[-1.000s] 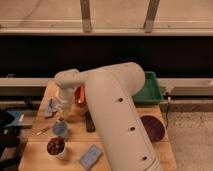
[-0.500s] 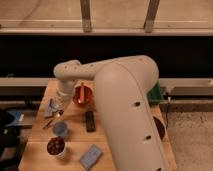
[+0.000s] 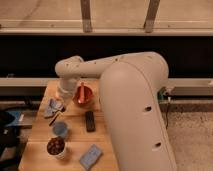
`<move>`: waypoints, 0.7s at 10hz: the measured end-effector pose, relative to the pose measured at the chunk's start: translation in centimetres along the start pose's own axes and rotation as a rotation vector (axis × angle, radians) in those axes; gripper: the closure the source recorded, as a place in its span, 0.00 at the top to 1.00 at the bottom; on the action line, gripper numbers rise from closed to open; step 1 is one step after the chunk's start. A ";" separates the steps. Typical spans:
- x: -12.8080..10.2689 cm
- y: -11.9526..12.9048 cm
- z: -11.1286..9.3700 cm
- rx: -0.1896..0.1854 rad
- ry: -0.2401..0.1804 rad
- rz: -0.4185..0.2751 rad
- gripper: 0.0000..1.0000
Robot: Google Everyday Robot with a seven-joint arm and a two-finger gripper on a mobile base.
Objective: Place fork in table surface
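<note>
The fork [image 3: 54, 118] is a thin pale utensil held slantwise in my gripper, above the left part of the light-brown wooden table surface [image 3: 75, 137]. My gripper [image 3: 59, 101] hangs from the white arm's wrist [image 3: 67, 75], over the table's left side, just left of an orange-red bowl [image 3: 83, 95]. It holds the fork by its upper end. A grey-blue object [image 3: 51, 106] lies under and beside the gripper.
A black rectangular bar [image 3: 90, 121] lies mid-table. A blue cup [image 3: 61, 129], a white cup with brown contents [image 3: 56, 146] and a grey-blue block [image 3: 91, 156] stand toward the front. My big white arm [image 3: 132, 110] covers the table's right half.
The arm's bulk has swung up and to the right and now hides the green tray and the dark plate. The gripper has risen beside the orange-red bowl.
</note>
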 end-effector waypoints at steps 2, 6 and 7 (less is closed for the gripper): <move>0.2 -0.4 -1.0 0.020 -0.020 0.008 0.00; -0.3 -0.1 -4.2 0.069 -0.076 0.010 0.00; -0.6 0.3 -4.9 0.081 -0.088 0.004 0.00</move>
